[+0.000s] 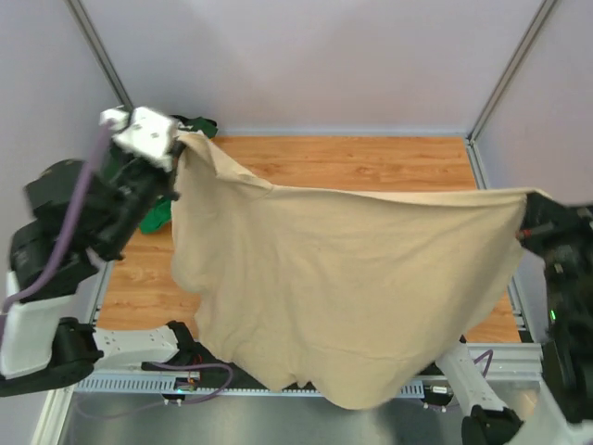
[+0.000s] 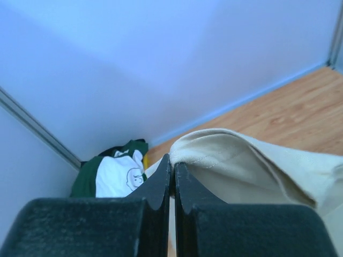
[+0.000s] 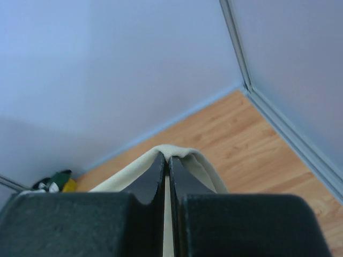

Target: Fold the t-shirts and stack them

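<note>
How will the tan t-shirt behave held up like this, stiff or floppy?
Likely floppy: the tan t-shirt sags between the left gripper and right gripper. Probably light; two edge pinches seem to carry it.

The wooden bench [image 1: 371, 162] carries a heap of green and white shirts [image 2: 115, 171] in its far left corner, with something yellow [image 2: 144, 160] just beside it.

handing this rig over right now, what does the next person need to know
Left gripper: shut on one corner of the tan t-shirt.
Right gripper: shut on another corner.
The shirt is held up, spread between the arms over the table; no fold made.
Other shirts lie heaped in the far left corner, unfolded.
Left to do: lay it flat, fold it, fold the rest, stack.
</note>
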Motion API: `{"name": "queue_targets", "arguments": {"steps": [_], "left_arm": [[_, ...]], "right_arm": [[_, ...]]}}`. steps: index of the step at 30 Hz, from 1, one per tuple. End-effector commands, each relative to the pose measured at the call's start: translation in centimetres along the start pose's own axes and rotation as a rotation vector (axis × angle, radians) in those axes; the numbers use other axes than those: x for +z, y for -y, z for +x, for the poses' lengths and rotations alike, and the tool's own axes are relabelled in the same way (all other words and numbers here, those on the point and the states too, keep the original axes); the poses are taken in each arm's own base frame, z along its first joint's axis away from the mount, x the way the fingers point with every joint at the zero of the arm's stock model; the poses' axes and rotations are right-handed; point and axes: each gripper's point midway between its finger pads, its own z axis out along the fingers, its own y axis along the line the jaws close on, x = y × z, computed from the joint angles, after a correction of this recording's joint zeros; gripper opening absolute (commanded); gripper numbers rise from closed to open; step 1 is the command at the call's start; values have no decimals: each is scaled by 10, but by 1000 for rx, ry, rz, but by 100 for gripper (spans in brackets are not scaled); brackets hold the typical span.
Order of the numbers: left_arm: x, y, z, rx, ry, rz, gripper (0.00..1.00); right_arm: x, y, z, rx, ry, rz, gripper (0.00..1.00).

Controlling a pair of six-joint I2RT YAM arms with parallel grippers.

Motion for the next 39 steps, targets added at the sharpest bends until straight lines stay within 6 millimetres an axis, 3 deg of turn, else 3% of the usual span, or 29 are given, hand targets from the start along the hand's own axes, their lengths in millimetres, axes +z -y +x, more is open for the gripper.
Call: {"name": "queue_targets", "arguments": {"steps": [1, 3, 4, 5, 6, 7, 8, 9, 10, 11, 12, 15, 16, 17, 18, 20, 21, 23, 24, 25, 29, 31, 32, 33, 34, 35, 36, 38, 39], "left_arm": [[67, 30, 22, 185, -113, -29, 0], [108, 40, 60, 177, -218, 7, 0], [125, 26, 84, 143, -285, -35, 0], [141, 34, 103, 133, -325, 16, 0], [171, 42, 143, 143, -425, 31, 0], [191, 26, 172, 128, -488, -8, 0], [224, 39, 228, 135, -612, 33, 0], [246, 30, 236, 124, -626, 4, 5], [255, 21, 262, 109, -716, -32, 8], [262, 17, 281, 112, -798, -56, 11], [276, 28, 321, 98, -907, -51, 27], [267, 39, 310, -68, -895, -107, 60], [260, 49, 332, -96, -930, -116, 63], [250, 48, 320, -120, -898, -117, 66], [236, 55, 342, -121, -951, -110, 68], [225, 52, 343, -140, -945, -146, 68], [214, 53, 358, -133, -988, -157, 68], [204, 55, 367, -151, -1009, -177, 68], [195, 58, 383, -152, -1047, -179, 68], [197, 60, 389, -157, -1040, -181, 68], [198, 63, 434, -197, -1140, -200, 68], [207, 59, 445, -247, -1149, -217, 68], [211, 66, 462, -269, -1184, -193, 67], [220, 64, 465, -294, -1177, -193, 66], [222, 70, 484, -303, -1216, -181, 66], [226, 71, 490, -308, -1225, -176, 65], [235, 70, 490, -314, -1215, -176, 65], [242, 76, 514, -323, -1251, -166, 65], [252, 73, 514, -332, -1234, -168, 65]], "right_arm": [[101, 22, 90, -66, -317, 165, 0], [142, 34, 133, -68, -418, 232, 0], [154, 49, 167, -85, -500, 280, 0], [173, 62, 196, -99, -567, 328, 0], [184, 72, 214, -109, -589, 367, 0], [201, 79, 228, -100, -589, 390, 0], [217, 94, 262, -113, -663, 440, 0], [229, 99, 274, -115, -683, 456, 0], [237, 103, 286, -122, -718, 469, 15], [255, 103, 298, -130, -763, 487, 71], [256, 110, 303, -144, -793, 536, 82], [245, 113, 315, -182, -843, 546, 97], [244, 109, 317, -189, -828, 525, 100], [239, 106, 310, -186, -805, 503, 100], [230, 109, 325, -177, -836, 491, 100], [221, 101, 331, -139, -849, 430, 100], [212, 97, 353, -106, -900, 380, 100], [203, 87, 375, -89, -956, 324, 100], [202, 84, 385, -69, -979, 295, 100], [193, 80, 411, -85, -1044, 278, 100], [198, 60, 455, -67, -1161, 195, 99], [204, 56, 478, -117, -1208, 189, 99], [218, 47, 477, -124, -1190, 172, 99], [222, 46, 483, -127, -1207, 169, 99], [224, 52, 500, -133, -1245, 190, 99], [238, 47, 499, -129, -1230, 182, 99], [239, 56, 516, -143, -1263, 213, 99], [253, 56, 523, -145, -1258, 227, 99], [256, 60, 528, -145, -1270, 241, 99]]}}
